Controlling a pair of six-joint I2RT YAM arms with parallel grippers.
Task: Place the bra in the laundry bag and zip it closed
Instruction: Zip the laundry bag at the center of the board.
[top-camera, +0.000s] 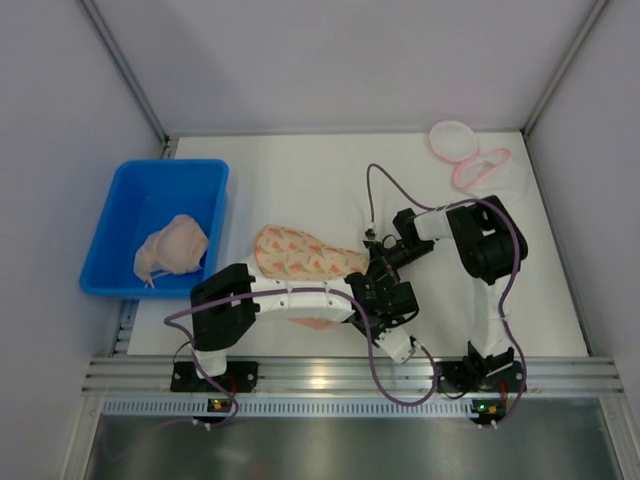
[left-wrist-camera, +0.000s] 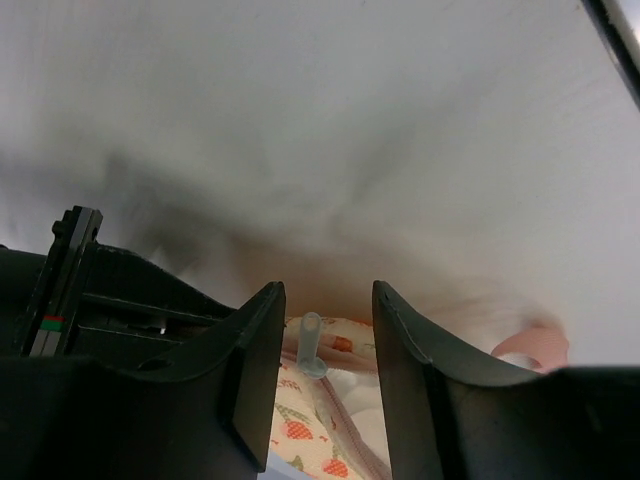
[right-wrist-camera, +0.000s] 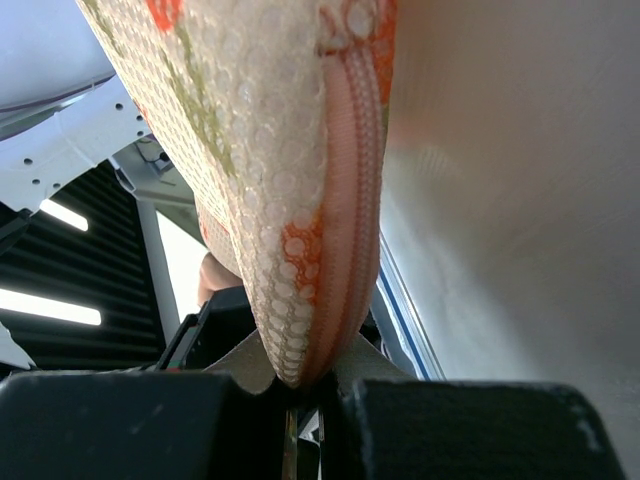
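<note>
Zipping step: right gripper (right-wrist-camera: 300, 385) pinches end of laundry bag (right-wrist-camera: 270, 200), left gripper (left-wrist-camera: 325, 370) narrowly parted astride zipper pull (left-wrist-camera: 311, 345); next, clamp pull, draw along.

No legible text, seemingly

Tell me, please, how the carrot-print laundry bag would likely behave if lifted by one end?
Probably floppy: the laundry bag is thin mesh, its end pinched flat in the right gripper. Likely light for its size, being mostly fabric. The unsupported length may sag or swing.
</note>
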